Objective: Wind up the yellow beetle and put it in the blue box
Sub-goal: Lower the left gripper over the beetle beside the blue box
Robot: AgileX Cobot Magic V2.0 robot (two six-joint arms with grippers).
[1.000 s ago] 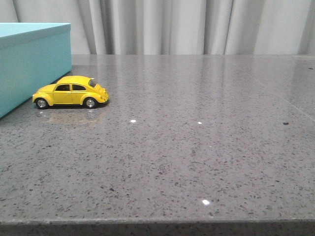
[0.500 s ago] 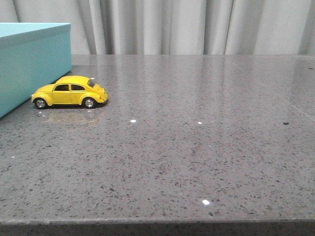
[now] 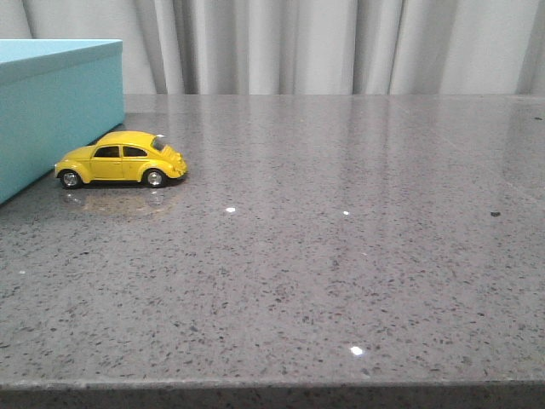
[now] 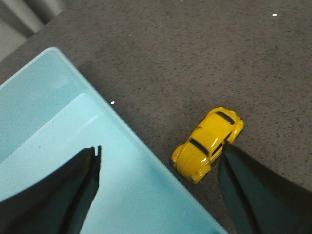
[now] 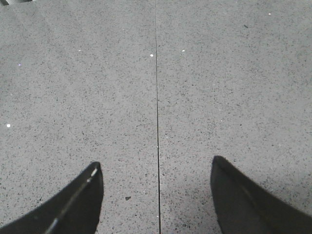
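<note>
The yellow beetle (image 3: 122, 159) stands on its wheels on the grey table, close beside the blue box (image 3: 51, 106) at the far left; I cannot tell if they touch. In the left wrist view the beetle (image 4: 207, 144) sits just outside the box's rim (image 4: 122, 124). My left gripper (image 4: 161, 151) is open and empty, high above the box's edge, one finger over the box's inside, the other over the table by the car. My right gripper (image 5: 156, 168) is open and empty over bare table. Neither gripper shows in the front view.
The grey speckled table (image 3: 341, 239) has its front edge (image 3: 272, 388) near the camera. A thin seam (image 5: 157, 97) runs across the table under the right gripper. Pale curtains (image 3: 324, 43) hang behind the table.
The beetle has crept very slightly left toward the box and now stands still. Nothing else has visibly moved.
</note>
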